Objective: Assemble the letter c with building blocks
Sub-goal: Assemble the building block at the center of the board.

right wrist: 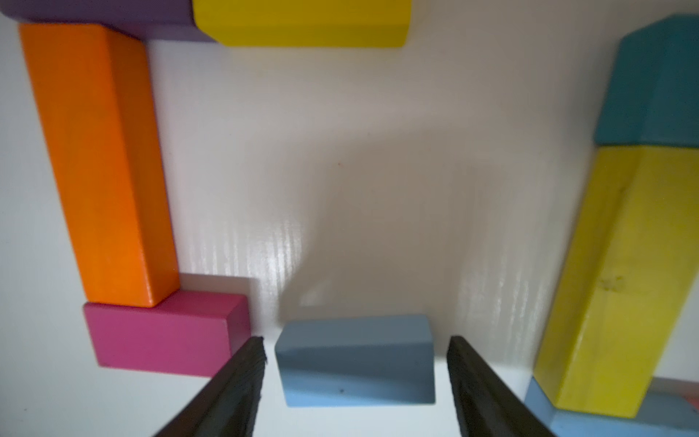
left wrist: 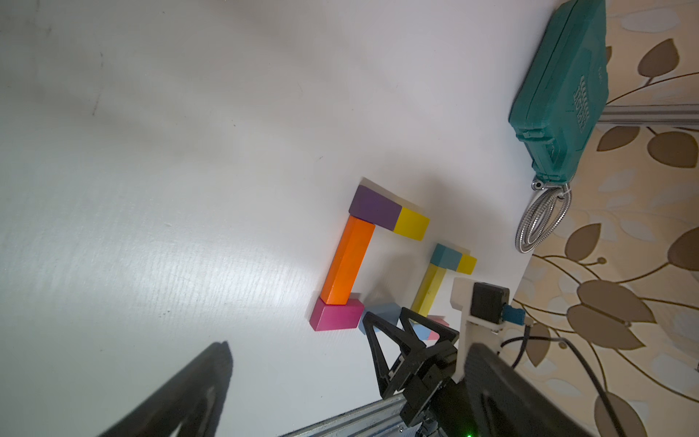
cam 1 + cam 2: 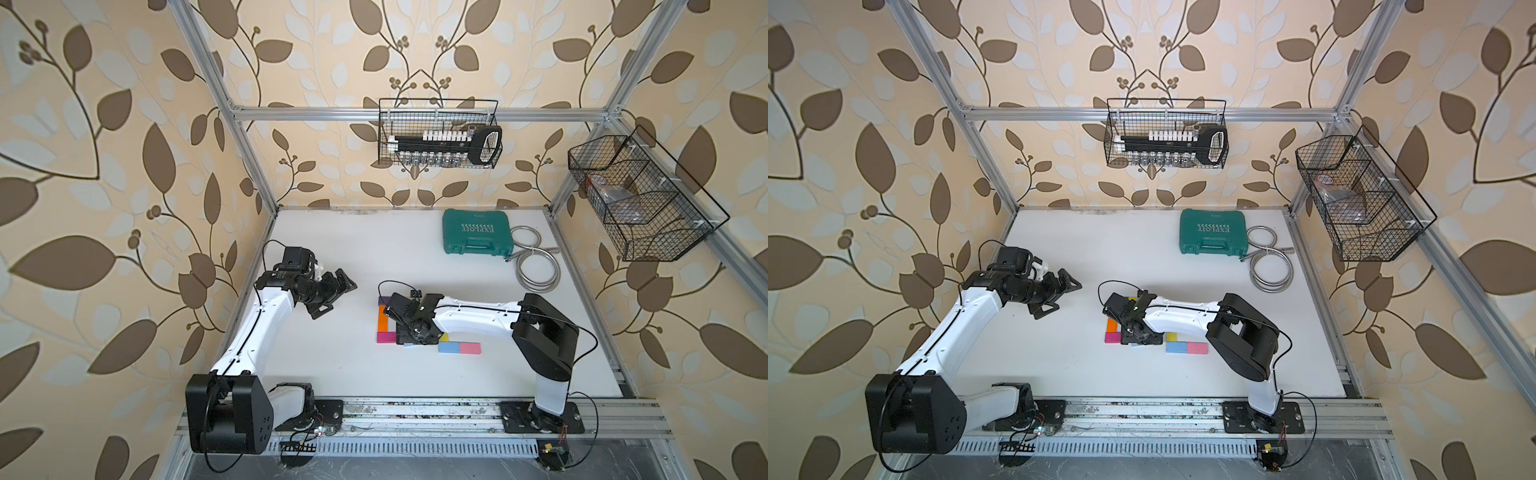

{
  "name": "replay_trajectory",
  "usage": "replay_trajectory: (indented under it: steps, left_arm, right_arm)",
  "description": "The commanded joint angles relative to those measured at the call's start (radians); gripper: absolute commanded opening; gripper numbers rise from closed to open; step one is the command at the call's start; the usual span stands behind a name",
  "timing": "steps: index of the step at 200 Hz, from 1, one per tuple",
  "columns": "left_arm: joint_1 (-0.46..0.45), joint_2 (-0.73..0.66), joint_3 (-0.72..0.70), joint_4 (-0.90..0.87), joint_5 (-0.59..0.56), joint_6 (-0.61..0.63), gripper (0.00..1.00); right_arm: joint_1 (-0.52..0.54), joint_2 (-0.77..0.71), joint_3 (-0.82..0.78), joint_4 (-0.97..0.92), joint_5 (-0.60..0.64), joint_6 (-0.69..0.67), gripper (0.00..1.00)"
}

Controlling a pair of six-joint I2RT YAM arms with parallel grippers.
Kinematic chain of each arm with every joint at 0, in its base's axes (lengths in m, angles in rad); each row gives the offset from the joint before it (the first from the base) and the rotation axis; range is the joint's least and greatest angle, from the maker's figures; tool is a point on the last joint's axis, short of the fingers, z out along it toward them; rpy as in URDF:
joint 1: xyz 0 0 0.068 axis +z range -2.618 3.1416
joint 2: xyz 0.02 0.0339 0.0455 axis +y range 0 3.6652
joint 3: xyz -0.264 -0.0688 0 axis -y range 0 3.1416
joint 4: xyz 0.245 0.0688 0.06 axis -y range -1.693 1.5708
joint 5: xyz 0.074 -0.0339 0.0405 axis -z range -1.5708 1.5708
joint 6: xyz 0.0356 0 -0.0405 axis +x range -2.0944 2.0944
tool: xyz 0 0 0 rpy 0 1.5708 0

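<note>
- Right jaws: released, straddling the light blue block (image 1: 355, 359), with a narrow gap at each side.
- Light blue block: on the surface (image 3: 374, 257), just beside the magenta block (image 1: 162, 336), not touching it.
- Orange bar (image 1: 98, 162): meets the magenta block at one end and the purple block (image 2: 372, 206) at the other; a yellow block (image 2: 410, 224) abuts the purple block.
- Yellow bar (image 1: 612, 272): lies opposite the orange bar, its end against a teal block (image 1: 654, 83).
- Left jaws: released, empty, well apart from the blocks.
</note>
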Motion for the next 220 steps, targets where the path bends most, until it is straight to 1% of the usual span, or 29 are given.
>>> replay_trajectory:
  steps: [1,21,56,80,130,184,220]
  left_arm:
    - [0.003,-0.009,0.017,0.007,0.02,-0.004,0.99]
    - [0.002,-0.011,0.022,0.004,0.026,-0.004,0.99]
    - [0.002,-0.017,0.034,-0.01,0.032,0.003,0.99]
    - [0.003,-0.023,0.035,-0.016,0.032,0.007,0.99]
    - [0.002,-0.024,0.035,-0.024,0.032,0.009,0.99]
    - [0.003,-0.024,0.039,-0.02,0.032,0.006,0.99]
    - [0.003,-0.026,0.04,-0.019,0.033,0.003,0.99]
  right_arm:
    - [0.004,-0.044,-0.026,-0.007,0.012,0.01,0.75]
    - [0.004,-0.081,-0.045,-0.001,0.0,0.017,0.75]
    - [0.006,-0.151,-0.114,0.042,-0.044,0.048,0.8]
    - [0.01,-0.169,-0.149,0.084,-0.083,0.065,0.82]
    - [0.037,-0.123,-0.146,0.122,-0.113,0.082,0.83]
    - [0.073,-0.049,-0.08,0.138,-0.128,0.093,0.83]
    - [0.079,-0.022,-0.047,0.136,-0.125,0.096,0.82]
